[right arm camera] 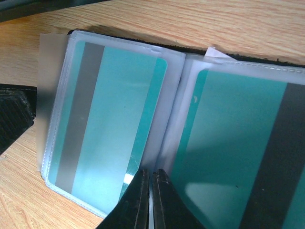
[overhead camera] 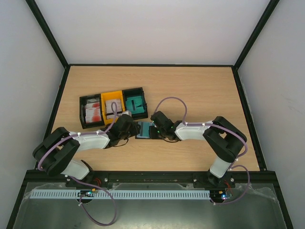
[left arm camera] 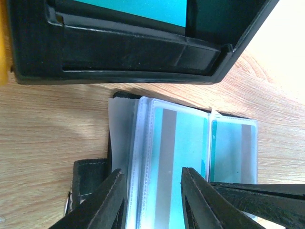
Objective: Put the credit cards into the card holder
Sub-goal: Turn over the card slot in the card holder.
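Two teal credit cards, each dark-striped, are already sleeved in the clear pockets of the card holder. The holder lies open on the worktop between both arms, just near of the bins. More teal stock sits in the right-hand black bin.

Handling, as judged:
- **Cards:** light, stiff, slick and very thin. Lying flat they give little purchase, so they are best pinched across a short edge.
- **Pockets:** soft and floppy, with mouths that tend to close.
- **Holder:** light and likely to slide unless pinned.

Left pincer: fingers parted, poised over the left leaf, grasping nothing. Right pincer: clenched at the centre fold, possibly nipping a thin leaf, though the view does not show it.
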Available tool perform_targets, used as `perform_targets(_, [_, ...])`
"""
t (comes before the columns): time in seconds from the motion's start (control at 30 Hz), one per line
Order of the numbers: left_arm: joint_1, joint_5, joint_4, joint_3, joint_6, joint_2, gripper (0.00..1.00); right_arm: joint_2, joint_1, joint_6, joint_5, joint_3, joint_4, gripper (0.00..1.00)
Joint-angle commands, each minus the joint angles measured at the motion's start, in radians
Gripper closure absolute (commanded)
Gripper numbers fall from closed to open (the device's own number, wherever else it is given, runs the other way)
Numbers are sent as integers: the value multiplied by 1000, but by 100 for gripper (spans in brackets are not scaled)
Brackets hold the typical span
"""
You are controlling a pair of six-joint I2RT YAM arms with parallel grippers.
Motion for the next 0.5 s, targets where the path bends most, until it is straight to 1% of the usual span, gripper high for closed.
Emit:
perform_targets(0.0, [7, 24, 52, -21, 2, -15, 66, 46, 2, -6, 46, -4, -66, 94])
perform_targets(0.1, [7, 26, 54, -25, 1, -17, 66, 36, 2, -6, 43, -8, -60, 94])
perform_targets(0.2, [9, 34, 64, -28, -2, -5, 66, 1, 2, -5, 36, -19, -41, 90])
perform_targets(0.23, [8, 39, 70, -28, -3, -1, 66, -19, 2, -2, 41, -22, -37, 86])
perform_targets(0.33, [8, 56, 88, -27, -8, 14, 66, -88, 5, -14, 79, -24, -54, 70])
perform_targets(0.4, [8, 64, 97, -25, -8, 26, 66, -122, 8, -25, 95, -25, -65, 66])
perform_targets(0.47, [9, 66, 96, -20, -6, 37, 66, -130, 9, -33, 82, -22, -69, 66])
